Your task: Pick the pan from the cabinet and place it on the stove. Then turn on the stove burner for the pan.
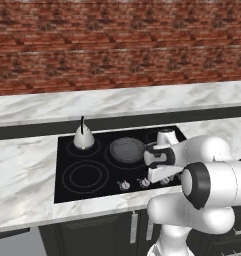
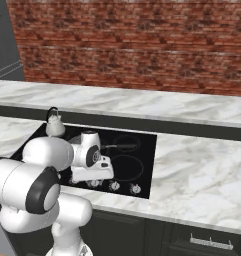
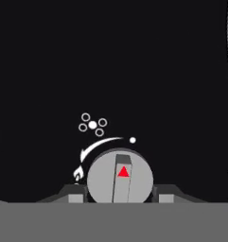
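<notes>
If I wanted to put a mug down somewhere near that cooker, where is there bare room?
The marble counter left of the stove is bare, as is the counter right of it. The front-left ring is free. It is crowded around the kettle, the pan and the gripper at a knob.

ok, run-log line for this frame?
phase: burner not yet glowing | pan: on stove centre ring | gripper: straddling knob, contact unclear | kettle: rear left ring

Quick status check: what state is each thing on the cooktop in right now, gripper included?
pan: sitting flat on the stove's centre ring
kettle: upright on the back left ring
knob: between the fingertips, red marker pointing up in the hand view
gripper: straddling the knob
</notes>
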